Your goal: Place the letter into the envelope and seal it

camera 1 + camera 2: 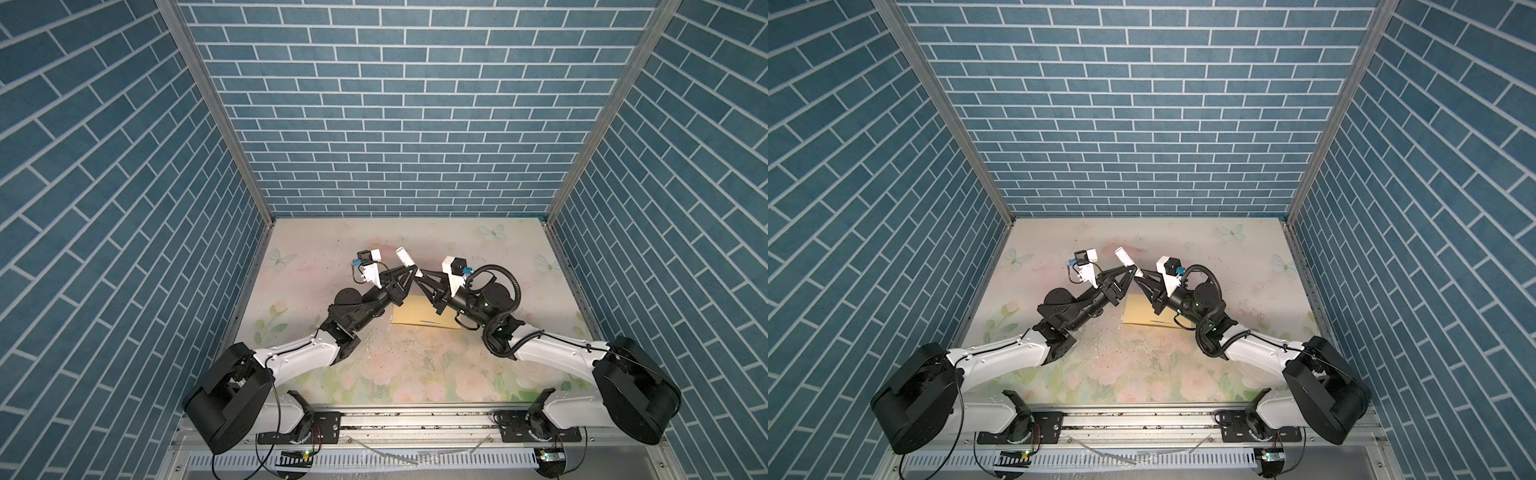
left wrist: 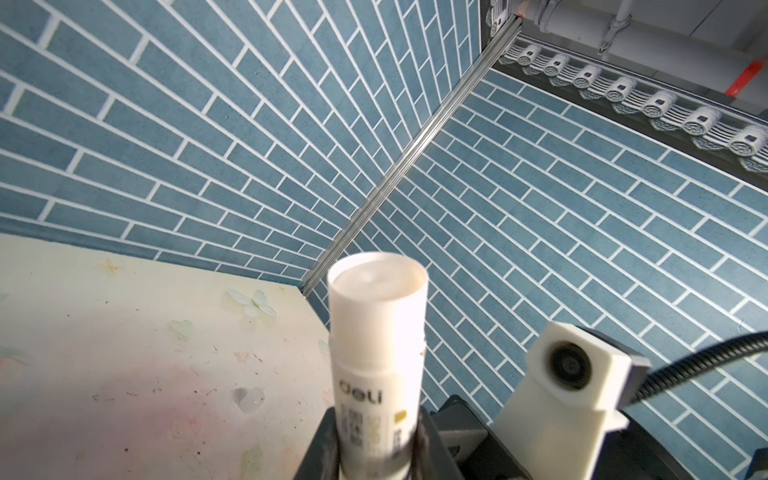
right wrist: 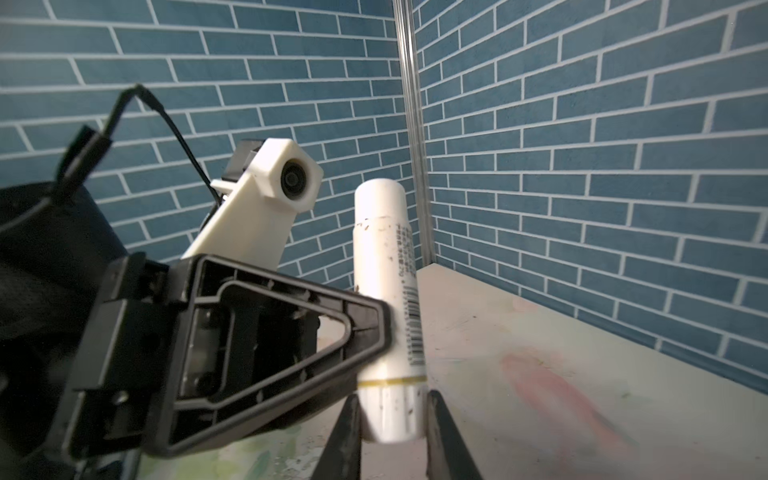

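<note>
A white glue stick [image 1: 404,257] [image 1: 1124,255] is held up above the middle of the table, tilted, between both arms. My left gripper [image 1: 412,272] [image 2: 376,449] is shut on its labelled body [image 2: 378,332]. My right gripper [image 1: 418,274] [image 3: 392,415] is shut on its ribbed bottom end [image 3: 390,407], just below the left gripper's finger [image 3: 291,332]. The yellow-tan envelope [image 1: 419,312] [image 1: 1139,312] lies flat on the table under the two wrists, partly covered by them. The letter is out of view.
The floral table top [image 1: 415,365] is walled by blue brick panels on three sides, with a metal rail [image 1: 415,415] along the front. The right wrist camera housing [image 2: 573,365] sits close beside the glue stick.
</note>
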